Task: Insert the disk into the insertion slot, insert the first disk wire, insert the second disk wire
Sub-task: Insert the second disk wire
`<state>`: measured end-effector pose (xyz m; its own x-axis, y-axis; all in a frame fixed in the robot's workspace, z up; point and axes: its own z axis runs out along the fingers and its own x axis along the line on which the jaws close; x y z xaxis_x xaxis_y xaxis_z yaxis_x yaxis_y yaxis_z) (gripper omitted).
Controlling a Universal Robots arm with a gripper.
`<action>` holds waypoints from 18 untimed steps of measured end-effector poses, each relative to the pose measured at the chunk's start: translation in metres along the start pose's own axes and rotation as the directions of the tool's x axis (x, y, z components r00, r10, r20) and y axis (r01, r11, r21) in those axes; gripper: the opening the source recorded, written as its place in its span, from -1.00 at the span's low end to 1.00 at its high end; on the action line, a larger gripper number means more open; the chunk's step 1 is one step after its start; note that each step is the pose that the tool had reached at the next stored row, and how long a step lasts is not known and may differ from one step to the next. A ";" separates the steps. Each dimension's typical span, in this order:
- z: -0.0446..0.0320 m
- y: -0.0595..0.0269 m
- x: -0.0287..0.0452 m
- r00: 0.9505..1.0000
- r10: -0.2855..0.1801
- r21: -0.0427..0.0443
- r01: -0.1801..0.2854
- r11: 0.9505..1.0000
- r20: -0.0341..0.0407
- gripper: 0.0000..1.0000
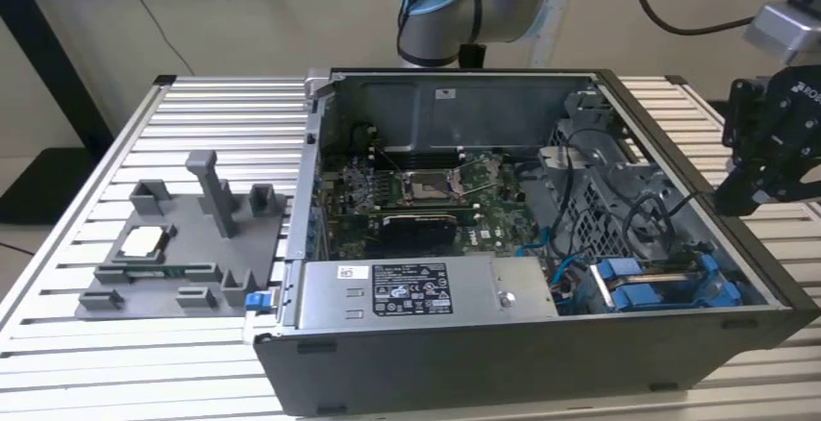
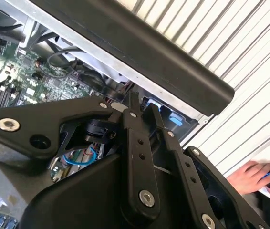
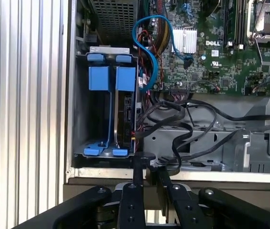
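Note:
The open computer case (image 1: 513, 363) lies on the slatted table. In its drive bay (image 3: 80, 119) stand blue carrier frames. The one nearer the motherboard holds the disk (image 3: 125, 112), seen edge-on and dark; it also shows in the exterior view (image 1: 667, 286). A blue wire (image 3: 142, 43) loops past the bay's far end and black wires (image 3: 182, 112) bunch beside the disk; whether any is plugged in I cannot tell. My gripper (image 3: 143, 157) hovers over the case wall just outside the bay, partly open and empty. It hangs at the exterior view's right (image 1: 744, 200) and shows in the second wrist view (image 2: 137, 107).
The motherboard (image 1: 410, 190) and a labelled power supply (image 1: 424, 291) occupy the case's middle. A grey fixture (image 1: 180, 248) with small parts sits on the table at the exterior view's left. A person's hand (image 2: 261, 174) rests beyond the table.

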<state>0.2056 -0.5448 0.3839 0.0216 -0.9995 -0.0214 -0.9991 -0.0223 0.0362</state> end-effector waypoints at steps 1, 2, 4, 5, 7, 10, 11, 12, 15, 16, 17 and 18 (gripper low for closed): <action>0.0000 0.0000 0.0000 1.000 0.000 0.000 0.000 1.000 0.000 -0.47; 0.0000 0.0000 0.0001 1.000 0.000 0.000 0.000 1.000 0.000 -0.47; 0.0003 -0.0001 0.0002 1.000 0.000 0.000 0.000 1.000 0.007 -0.47; 0.0004 -0.0002 0.0001 1.000 -0.001 0.000 0.001 1.000 0.020 -0.47; 0.0004 -0.0002 0.0001 0.999 -0.002 0.001 0.002 1.000 0.054 -0.47; 0.0008 -0.0002 0.0001 0.996 -0.003 0.002 0.003 1.000 0.086 -0.47; 0.0009 -0.0001 0.0005 0.996 -0.003 0.002 0.002 1.000 0.086 -0.47; 0.0009 -0.0001 0.0010 0.996 -0.003 0.002 0.002 1.000 0.086 -0.47; 0.0015 -0.0001 0.0036 0.996 -0.002 0.001 0.002 1.000 0.086 -0.47; 0.0020 0.0000 0.0050 0.996 -0.002 0.001 0.002 1.000 0.086 -0.51; 0.0025 0.0000 0.0069 0.996 -0.002 0.001 0.002 1.000 0.086 -0.64; 0.0029 0.0000 0.0089 0.996 -0.002 0.001 0.002 1.000 0.086 -0.64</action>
<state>0.2057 -0.5537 0.3809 0.0208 -0.9940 -0.1074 -0.9991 -0.0247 0.0350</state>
